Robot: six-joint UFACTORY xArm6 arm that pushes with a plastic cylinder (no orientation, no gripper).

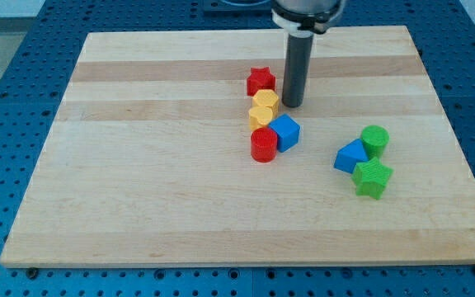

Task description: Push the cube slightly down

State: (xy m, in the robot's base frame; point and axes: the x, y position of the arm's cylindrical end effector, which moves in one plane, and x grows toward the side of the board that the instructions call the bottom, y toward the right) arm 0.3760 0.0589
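Tip: my tip rests on the board in the upper centre of the frame, just right of the upper yellow block and above the blue cube, apart from both.
Pincer state: none fitted; the arm ends in a plain dark rod, so nothing opens, closes or grips.
Blue cube: centre of the frame, just below the tip, its left face touching or nearly touching the red cylinder.
Column at its left: red star at top, then two yellow blocks, shape unclear, then the red cylinder.
Right-hand cluster: blue wedge-like block, green cylinder and green star, well apart from the cube.
Wooden board: smooth, pale, bare below the cube.
Handling, judged: small, rigid and probably light, likely to slide readily and to turn if pushed off centre.
Contact point, judged: middle of the cube's upper edge, pressed toward the frame's bottom, briefly, keeping clear of the red cylinder.
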